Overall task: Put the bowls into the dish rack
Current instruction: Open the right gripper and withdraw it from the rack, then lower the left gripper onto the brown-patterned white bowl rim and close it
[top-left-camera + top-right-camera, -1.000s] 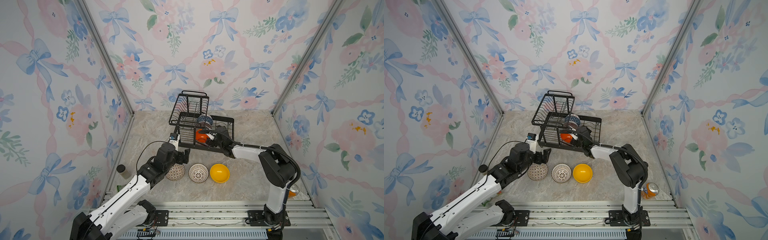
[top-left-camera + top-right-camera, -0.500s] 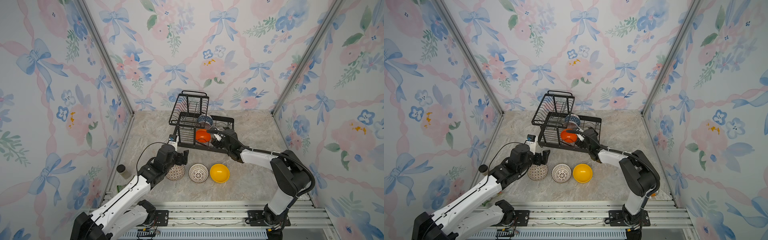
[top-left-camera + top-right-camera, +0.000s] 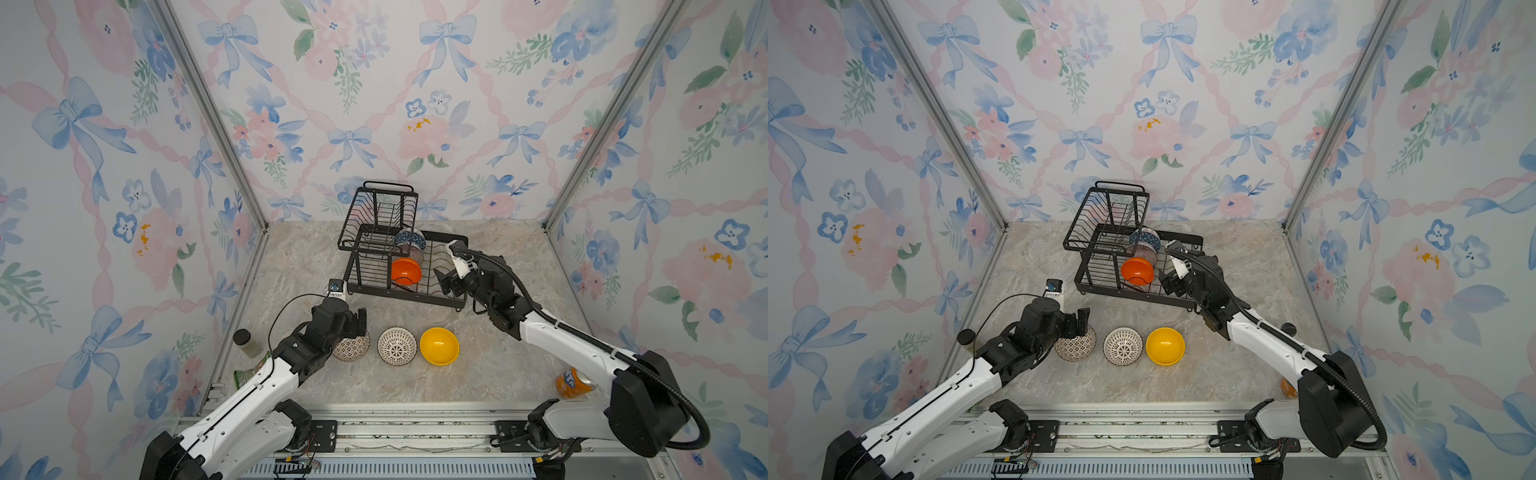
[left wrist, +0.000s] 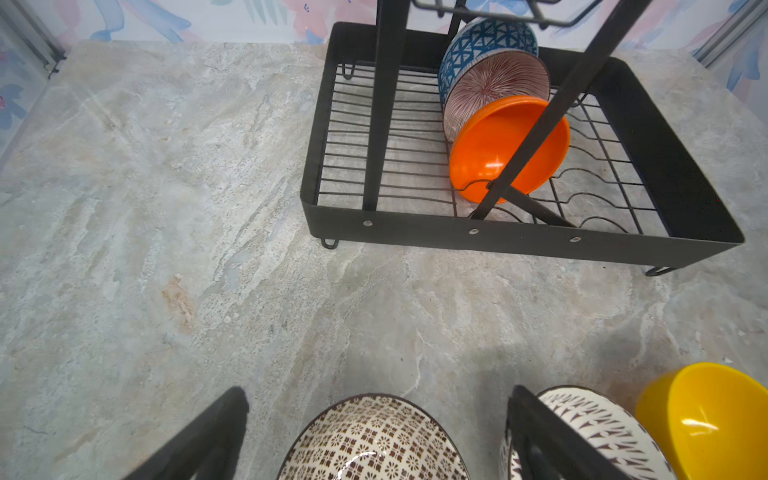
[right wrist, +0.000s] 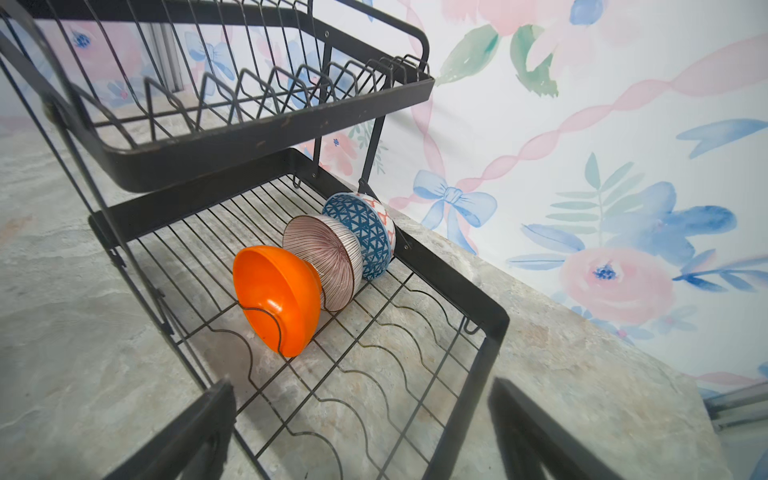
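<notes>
right end effector (image 3: 448,282) has let go & backed off, open — glossy orange bowl (image 3: 406,271) now in black wire dish rack (image 4: 519,243); left end effector (image 3: 357,324) open too — 3 to go.

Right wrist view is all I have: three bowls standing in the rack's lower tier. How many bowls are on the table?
Observer: Three, in a row before the dish rack: left lattice bowl, second lattice bowl, yellow bowl.
Operator: Where's the left gripper?
Observer: The left gripper is open over the left lattice bowl, jaws either side of it; no grip yet.
Operator: Anything else out there?
Observer: An orange soda can stands on the table by the right arm.
</notes>
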`<control>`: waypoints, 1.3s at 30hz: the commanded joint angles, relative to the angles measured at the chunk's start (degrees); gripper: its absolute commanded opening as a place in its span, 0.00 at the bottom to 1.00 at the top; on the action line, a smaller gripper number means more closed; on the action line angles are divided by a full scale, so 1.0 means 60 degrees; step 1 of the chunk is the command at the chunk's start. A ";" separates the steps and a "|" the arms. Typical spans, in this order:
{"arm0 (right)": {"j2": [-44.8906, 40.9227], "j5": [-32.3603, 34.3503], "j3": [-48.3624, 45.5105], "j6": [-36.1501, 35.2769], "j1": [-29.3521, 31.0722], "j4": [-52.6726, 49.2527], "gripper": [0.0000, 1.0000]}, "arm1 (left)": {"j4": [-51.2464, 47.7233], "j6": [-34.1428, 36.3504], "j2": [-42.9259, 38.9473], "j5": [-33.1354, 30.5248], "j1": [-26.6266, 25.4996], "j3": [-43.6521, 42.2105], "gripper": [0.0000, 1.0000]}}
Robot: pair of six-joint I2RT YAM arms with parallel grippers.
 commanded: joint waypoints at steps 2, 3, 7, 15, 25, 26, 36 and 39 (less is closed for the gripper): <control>-0.0398 -0.0814 0.0116 0.1218 -0.0403 -0.1181 0.97 | -0.0686 -0.0686 -0.0431 -0.0259 0.0105 -0.0385 0.98; -0.0418 -0.0872 0.0248 0.1306 -0.0496 -0.1443 0.97 | -0.0726 -0.0731 -0.0496 -0.0267 0.0126 -0.0490 0.98; -0.0397 -0.0976 0.0757 0.1618 -0.0802 -0.2320 0.97 | -0.0756 -0.0984 -0.0364 -0.0242 0.0358 -0.0791 0.98; -0.0372 -0.1254 0.0756 0.1716 -0.1160 -0.2522 0.97 | -0.0726 -0.1311 0.0542 0.0217 0.0959 -0.1021 0.98; 0.0193 -0.1668 0.0847 0.1995 -0.1576 -0.2240 0.97 | -0.0727 -0.1481 0.0869 0.0463 0.1184 -0.1335 0.94; 0.0211 -0.1668 0.0858 0.1981 -0.1583 -0.2256 0.97 | -0.0739 -0.1470 0.1010 0.0483 0.1187 -0.1326 0.92; 0.0446 -0.1807 0.1011 0.2085 -0.1786 -0.2220 0.97 | -0.0471 -0.1561 0.1419 0.1052 0.1274 -0.1463 0.60; 0.0438 -0.1879 0.0960 0.2170 -0.1890 -0.2190 0.97 | -0.0257 -0.1623 0.1533 0.1371 0.1335 -0.1658 0.51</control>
